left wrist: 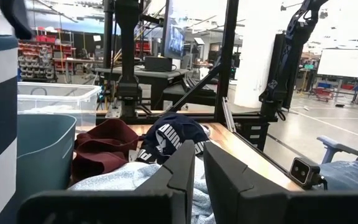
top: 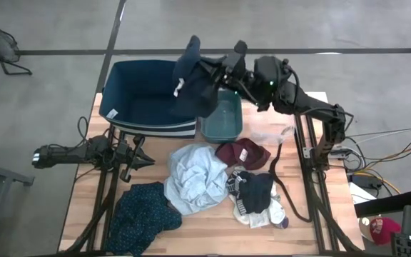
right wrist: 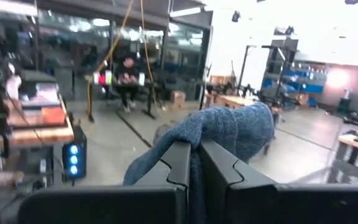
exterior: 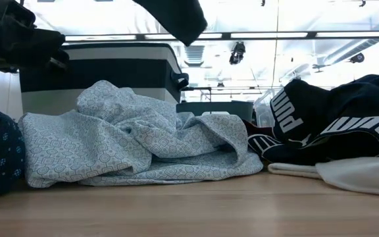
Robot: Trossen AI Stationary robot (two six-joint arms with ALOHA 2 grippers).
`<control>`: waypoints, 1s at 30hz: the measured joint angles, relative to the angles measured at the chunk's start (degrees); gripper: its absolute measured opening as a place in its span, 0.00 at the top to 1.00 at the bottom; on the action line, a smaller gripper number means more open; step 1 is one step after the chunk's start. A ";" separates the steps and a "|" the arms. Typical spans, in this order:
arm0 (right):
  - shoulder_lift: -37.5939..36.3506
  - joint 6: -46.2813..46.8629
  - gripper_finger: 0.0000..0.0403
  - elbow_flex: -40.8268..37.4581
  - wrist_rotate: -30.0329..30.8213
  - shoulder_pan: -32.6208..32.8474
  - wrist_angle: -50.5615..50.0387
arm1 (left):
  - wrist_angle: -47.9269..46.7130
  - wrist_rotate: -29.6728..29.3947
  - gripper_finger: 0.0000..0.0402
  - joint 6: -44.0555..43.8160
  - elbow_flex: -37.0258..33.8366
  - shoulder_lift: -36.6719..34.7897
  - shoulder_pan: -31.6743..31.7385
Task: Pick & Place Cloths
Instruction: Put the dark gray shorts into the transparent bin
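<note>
One dark navy cloth hangs clamped in the right gripper above the blue bin (its far edge). The left gripper, fingers nearly closed and empty, waits beside the pale blue-grey cloth on the table.

Blue bin interior unoccupied, opening partly overhung by held navy cloth, table front crowded by cloth pile

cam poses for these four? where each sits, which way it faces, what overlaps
High: overhead, straight down on table; both arms show.
Low: table height, level across the cloths; left gripper at top left.
Left wrist: past left gripper, parked at table's left, toward maroon cloth.
Right wrist: past right gripper, into the room.
Shared: navy cloth, clamped over blue bin, also in high view.
</note>
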 joint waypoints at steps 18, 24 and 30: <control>9.21 7.97 0.97 0.81 -18.01 -10.03 13.16 | -0.13 0.00 0.90 0.02 0.00 0.02 0.00; 15.18 7.51 0.97 5.57 -22.93 -11.19 18.59 | -0.13 0.00 0.90 0.00 0.00 0.02 0.00; 16.83 10.77 0.97 5.31 -23.59 -12.72 19.33 | -0.13 0.01 0.90 0.00 0.00 0.02 0.00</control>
